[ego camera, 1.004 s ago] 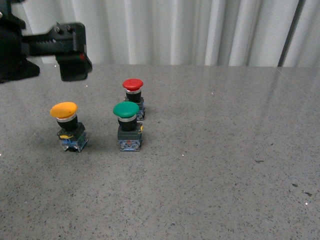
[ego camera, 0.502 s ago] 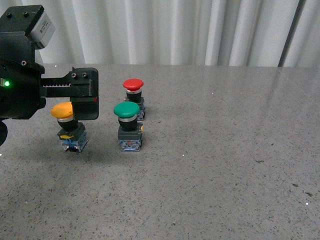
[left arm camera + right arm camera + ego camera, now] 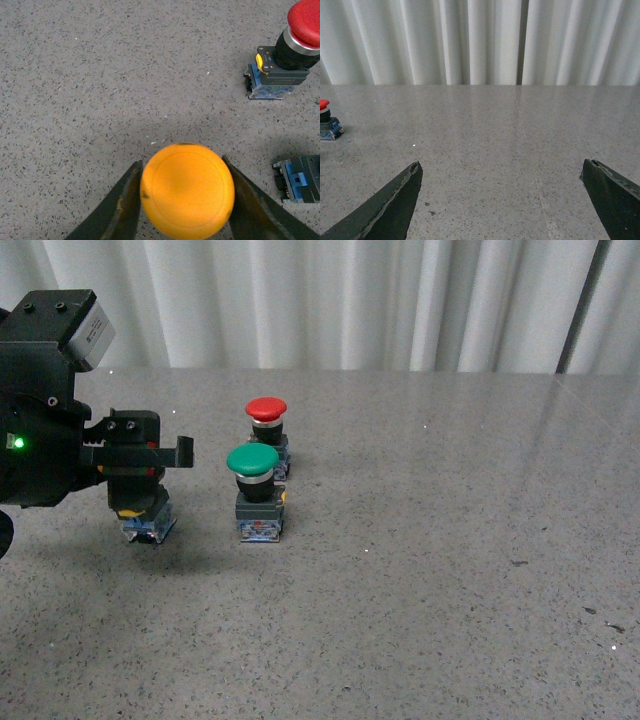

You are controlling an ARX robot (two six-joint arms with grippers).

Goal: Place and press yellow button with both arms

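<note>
The yellow button stands on the grey table at the left; only its blue-black base shows in the front view, since my left gripper covers the cap from above. Seen from the left wrist, the round yellow cap fills the space between the two black fingers, which are closing in on both of its sides. My left gripper is still closing on that cap. My right gripper is open over bare table with nothing between its fingers, and it is out of the front view.
A green-capped button stands just right of the yellow one, with a red-capped button behind it. The left wrist view shows the red button and the green one's base. White curtains hang behind the table's far edge.
My left arm came down from the upper left onto the yellow button. Its fingers now sit around the cap and are still closing on it. The buttons have not moved.
</note>
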